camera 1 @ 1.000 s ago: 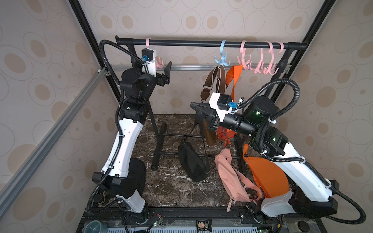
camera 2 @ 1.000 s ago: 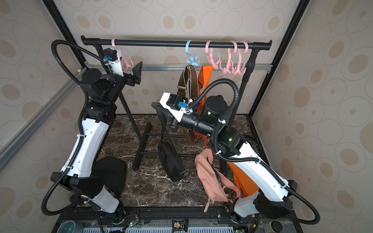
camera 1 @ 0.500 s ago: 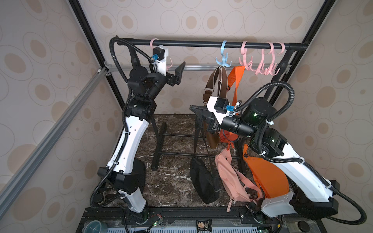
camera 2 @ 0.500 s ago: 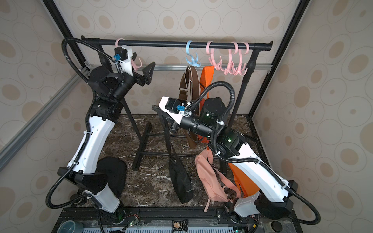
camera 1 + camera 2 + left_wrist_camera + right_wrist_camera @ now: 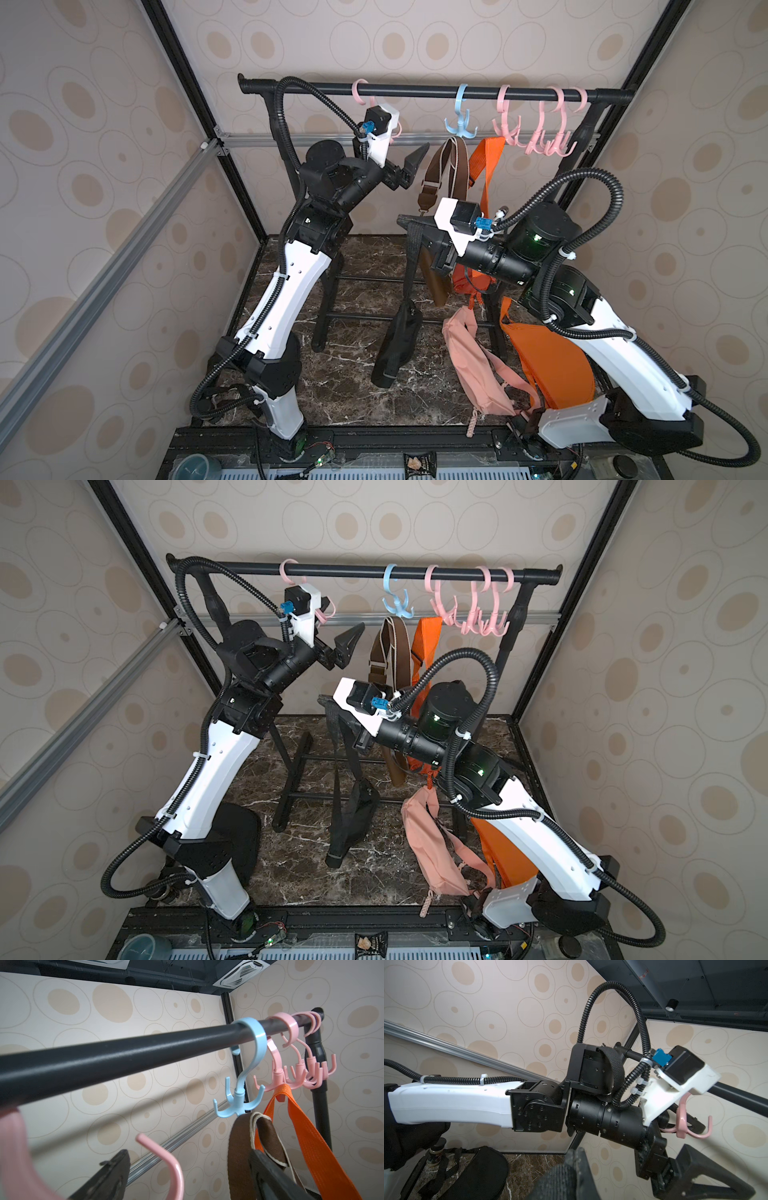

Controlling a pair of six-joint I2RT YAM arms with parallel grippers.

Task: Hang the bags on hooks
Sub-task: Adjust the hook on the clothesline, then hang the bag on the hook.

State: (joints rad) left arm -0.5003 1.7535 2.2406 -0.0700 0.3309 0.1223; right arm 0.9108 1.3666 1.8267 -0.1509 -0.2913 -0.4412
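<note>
A black bag (image 5: 397,345) (image 5: 353,816) dangles by its black strap (image 5: 411,257) below my right gripper (image 5: 405,220) (image 5: 326,700), which is shut on that strap (image 5: 562,1180) in mid-air in front of the rack. My left gripper (image 5: 409,166) (image 5: 347,640) is open, high up just under the black rail (image 5: 415,89). In the left wrist view a prong of the leftmost pink hook (image 5: 164,1159) (image 5: 361,89) stands between its spread fingers (image 5: 110,1174), touching neither.
A blue hook (image 5: 461,124) carries a brown strap (image 5: 440,166); the first of several pink hooks (image 5: 540,137) to its right carries an orange strap (image 5: 486,166). A pink bag (image 5: 469,361) and an orange bag (image 5: 548,365) lie by my right arm, another black bag (image 5: 237,841) behind my left.
My left gripper has moved right along the rail and now has the pink hook's prong between its fingers. The black bag has swung under my right gripper, which has stayed in place.
</note>
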